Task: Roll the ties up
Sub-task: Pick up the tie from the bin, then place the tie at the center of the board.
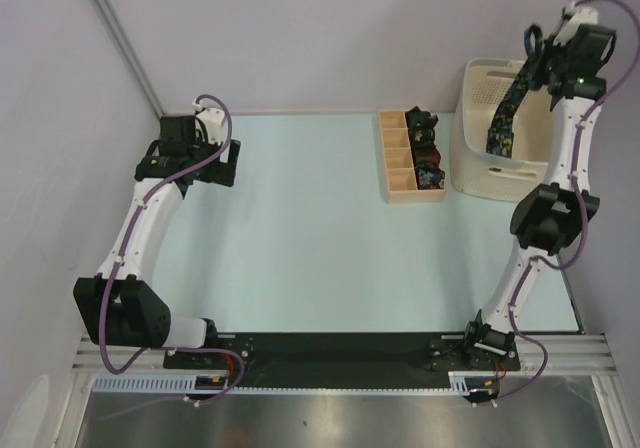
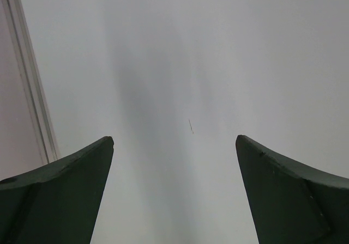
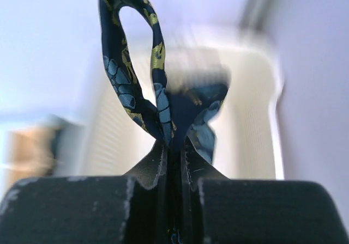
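A pale blue table [image 1: 300, 248] fills the floor of a booth with plain lilac-white walls [image 1: 330, 28].

At the left, the left arm runs from its base at the near edge out to a bent elbow at the near left. It then reaches toward the far-left corner of the table. The left gripper [image 2: 174, 143] is spread wide, with nothing between its dark green fingers [image 2: 71, 189] and only bare table ahead of them.

Right of the middle, at the far edge, sits a wooden box [image 1: 412, 197] with dividers. Small dark rolled ties [image 1: 425, 153] fill its right-hand compartments. Just beside it on the right stands a cream basket [image 1: 485, 183].

At the far right, the right arm climbs from its base through a raised elbow, so that its wrist is high above the basket. The right gripper [image 3: 173, 146] is pinched nearly closed on a navy tie [image 3: 131, 91] with blue and yellow flowers. A loop of fabric sticks out beyond the fingertips. The rest of the tie hangs down into the basket, and I cannot tell whether its lower end touches the bottom.
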You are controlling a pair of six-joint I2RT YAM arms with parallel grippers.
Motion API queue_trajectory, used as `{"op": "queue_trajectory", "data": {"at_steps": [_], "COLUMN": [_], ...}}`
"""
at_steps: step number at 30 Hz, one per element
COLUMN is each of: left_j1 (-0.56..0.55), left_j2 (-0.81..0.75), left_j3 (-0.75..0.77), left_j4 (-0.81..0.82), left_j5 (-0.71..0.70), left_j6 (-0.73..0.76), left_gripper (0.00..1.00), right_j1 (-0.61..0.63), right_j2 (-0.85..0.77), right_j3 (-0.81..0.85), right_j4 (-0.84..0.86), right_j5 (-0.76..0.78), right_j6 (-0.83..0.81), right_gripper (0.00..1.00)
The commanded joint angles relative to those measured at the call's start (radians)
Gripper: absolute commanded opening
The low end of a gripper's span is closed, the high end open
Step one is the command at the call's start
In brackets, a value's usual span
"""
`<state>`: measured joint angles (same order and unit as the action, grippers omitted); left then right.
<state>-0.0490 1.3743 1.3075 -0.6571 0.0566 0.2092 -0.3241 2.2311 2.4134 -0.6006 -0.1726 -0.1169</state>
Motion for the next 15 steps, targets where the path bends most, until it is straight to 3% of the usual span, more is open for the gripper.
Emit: {"op": "queue_trajectory", "data": {"at_steps": [1, 9, 15], "left_j1": [0.008, 0.009, 0.009], "left_j2": [-0.03, -0.109, -0.176], "left_j3": [0.032, 0.001, -0.037], "left_j4": [0.036, 0.069, 0.093], "left_j5": [0.026, 0.064, 0.092], "left_j6": [-0.022, -0.036, -0.051], "left_gripper": [0.99, 0.99, 0.99], "right_j1": [0.048, 0.288, 0.636], "right_j2": [-0.252, -0.537, -0.599], "right_j3": [0.021, -0.106, -0.094], "right_j4": [0.127, 0.235, 0.274], "right_j5": [-0.114, -0.145, -0.096], "right_j6": [0.177, 0.152, 0.152], "right_gripper": [0.0, 0.0, 0.0]}}
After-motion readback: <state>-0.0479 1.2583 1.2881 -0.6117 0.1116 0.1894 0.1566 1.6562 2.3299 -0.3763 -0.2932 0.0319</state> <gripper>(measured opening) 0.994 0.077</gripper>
